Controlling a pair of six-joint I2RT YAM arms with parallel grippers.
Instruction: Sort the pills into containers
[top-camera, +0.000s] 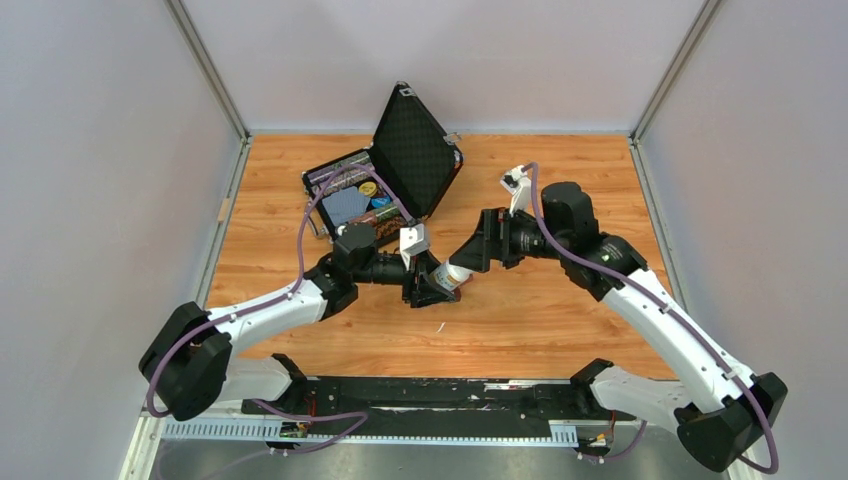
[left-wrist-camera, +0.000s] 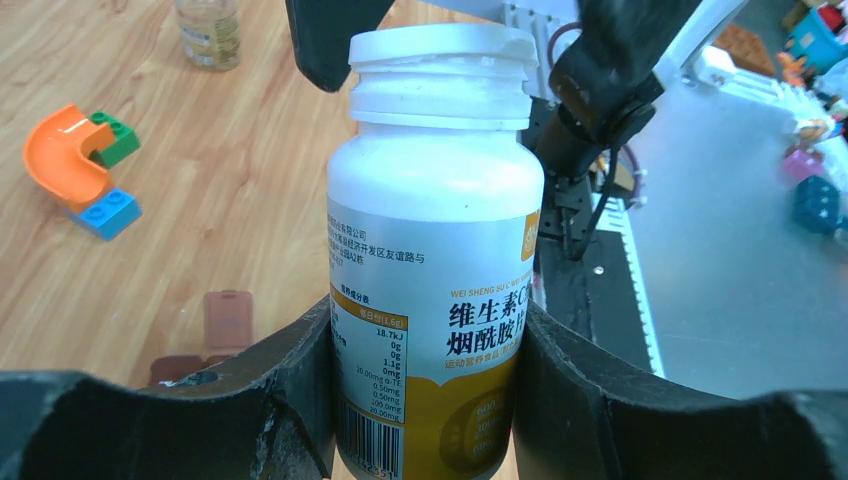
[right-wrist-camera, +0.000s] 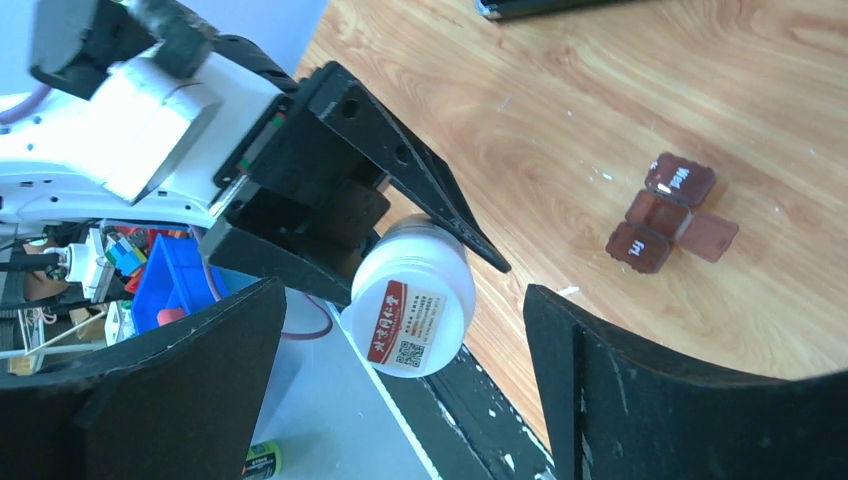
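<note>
Bottle (left-wrist-camera: 435, 250) sat clamped in left gripper (left-wrist-camera: 425, 335), right gripper (right-wrist-camera: 403, 290) gaped wide by cap (left-wrist-camera: 440, 60); loose hold and it'd just spin.

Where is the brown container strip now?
Right wrist view: the brown container strip lies on the bare wooden table at the right, apart from the white bottle that the left gripper holds.

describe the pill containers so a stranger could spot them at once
On the wooden table, look near the white bottle. The containers lie flat on the wood: a small dark brown strip of three joined square compartments, one lid flipped open.
</note>
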